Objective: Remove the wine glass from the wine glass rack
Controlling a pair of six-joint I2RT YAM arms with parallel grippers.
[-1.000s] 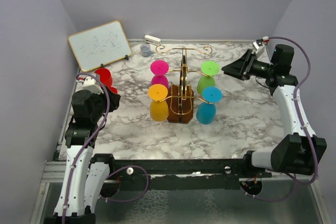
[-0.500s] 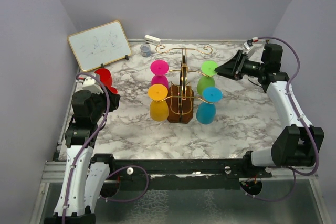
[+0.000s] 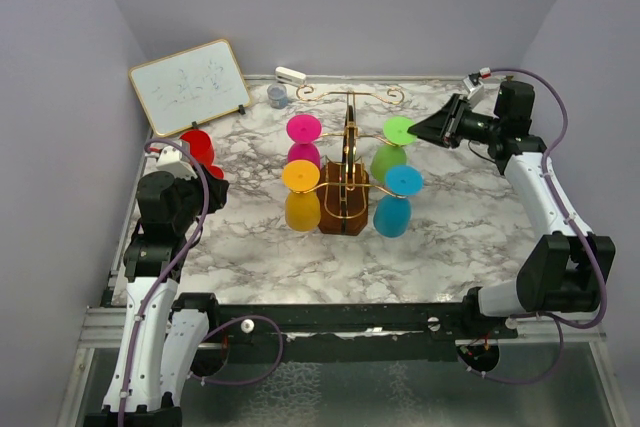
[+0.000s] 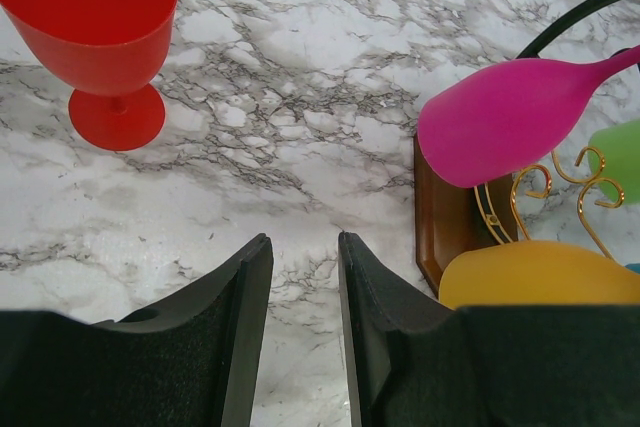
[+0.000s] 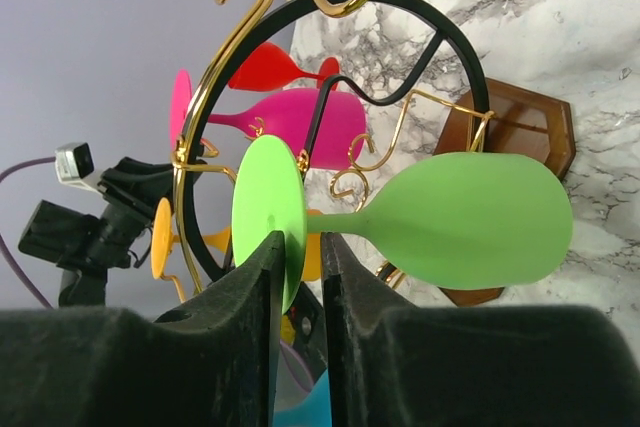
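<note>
Grasp step: far-right green glass [image 5: 460, 217] foot is flanked by right gripper [image 5: 302, 239], grip unclear; left gripper [image 4: 305, 242] ajar & empty. Next: pinch req'd, then glass slid off rack [image 3: 345, 209].

The worktop [image 3: 460, 217] is white marble with grey veining. The rack [image 3: 349, 147] is gold wire on a dark brown wooden base [image 3: 345, 219]. Hanging on it are a magenta glass [image 3: 303, 129], an orange-yellow glass [image 3: 300, 176], a lime green glass [image 3: 399, 130] and a turquoise glass [image 3: 404, 180]. A red glass [image 3: 197, 144] stands near the worktop's left edge. At the far-left corner the whiteboard [image 3: 189, 84] is white (its scribbles too faint to read) in a pale wood frame. By the far edge sits a grey-blue cup [image 3: 277, 96]. The left gripper [image 4: 305, 247] and right gripper [image 5: 302, 247] are matte black.
</note>
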